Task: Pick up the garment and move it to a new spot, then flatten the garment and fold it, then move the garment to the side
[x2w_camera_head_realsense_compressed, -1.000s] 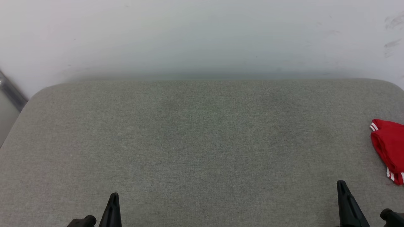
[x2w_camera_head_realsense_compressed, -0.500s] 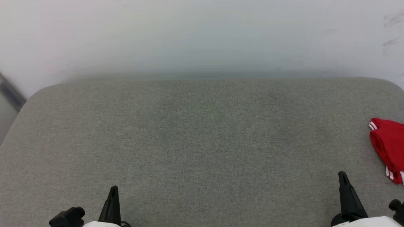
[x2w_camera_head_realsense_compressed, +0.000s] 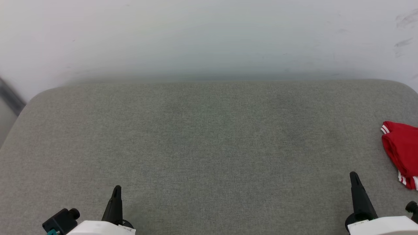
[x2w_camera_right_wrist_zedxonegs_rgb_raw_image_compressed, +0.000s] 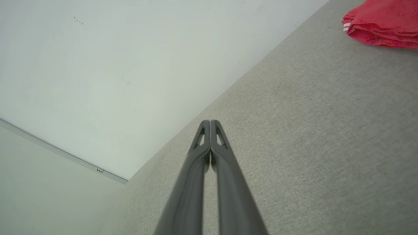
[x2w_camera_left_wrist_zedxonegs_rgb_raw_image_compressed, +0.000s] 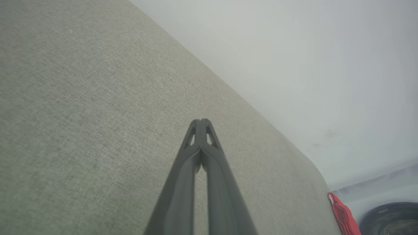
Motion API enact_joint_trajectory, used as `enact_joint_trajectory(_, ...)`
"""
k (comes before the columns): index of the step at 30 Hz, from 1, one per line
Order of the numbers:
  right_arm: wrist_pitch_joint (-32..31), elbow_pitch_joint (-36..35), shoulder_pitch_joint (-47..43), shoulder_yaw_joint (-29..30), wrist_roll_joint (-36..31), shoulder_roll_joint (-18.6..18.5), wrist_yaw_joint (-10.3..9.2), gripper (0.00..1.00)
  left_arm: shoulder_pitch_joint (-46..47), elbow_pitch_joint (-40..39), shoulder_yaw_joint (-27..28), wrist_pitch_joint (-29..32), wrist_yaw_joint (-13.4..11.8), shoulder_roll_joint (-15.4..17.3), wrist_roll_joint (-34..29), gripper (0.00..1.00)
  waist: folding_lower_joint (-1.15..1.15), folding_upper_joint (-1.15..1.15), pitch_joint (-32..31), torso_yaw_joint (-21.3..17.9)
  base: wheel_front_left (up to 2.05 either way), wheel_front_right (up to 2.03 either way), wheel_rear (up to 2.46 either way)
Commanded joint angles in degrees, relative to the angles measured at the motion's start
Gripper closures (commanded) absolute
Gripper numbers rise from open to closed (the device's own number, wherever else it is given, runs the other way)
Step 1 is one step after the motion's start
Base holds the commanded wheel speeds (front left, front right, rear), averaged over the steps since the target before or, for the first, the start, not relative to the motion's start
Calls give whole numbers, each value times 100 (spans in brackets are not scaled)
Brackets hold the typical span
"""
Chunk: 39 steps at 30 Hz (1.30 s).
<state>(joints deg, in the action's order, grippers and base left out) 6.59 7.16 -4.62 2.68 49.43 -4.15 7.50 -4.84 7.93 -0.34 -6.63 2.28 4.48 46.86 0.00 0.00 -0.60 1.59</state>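
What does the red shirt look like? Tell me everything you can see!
The garment is bright red soft cloth with thin white stripes on its trim in two spots. It is gathered into a small, layered bundle, not spread out. It lies on the grey fabric surface at the far right of the head view, where the picture's edge cuts part of it off. Only that surface touches it; the right gripper is near but apart from it.

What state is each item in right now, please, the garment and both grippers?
garment: lying folded over on the grey cushion, far right, untouched.
left gripper: shut, empty, over the cushion.
right gripper: shut, empty, short of the garment.
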Motion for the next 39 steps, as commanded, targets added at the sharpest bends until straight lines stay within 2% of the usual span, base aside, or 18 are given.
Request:
enact_joint_trajectory(1, -41, -26, 154, 2, 211, -53, 0, 100, 163, -30, 27, 36, 42, 27, 212, 100, 0, 0, 1, -3, 0, 0, 0)
enact_joint_trajectory(22, -392, 204, 467, 41, 1638, -65, 0, 100, 488, 170, 150, 383, 207, 42, 1733, 100, 0, 0, 21, -43, 0, 0, 0)
enact_joint_trajectory(39, -627, 353, 670, 83, 2542, -59, -1, 100, 699, 305, 240, 616, 312, 36, 2691, 100, 0, 0, 36, -74, 0, 0, 0)
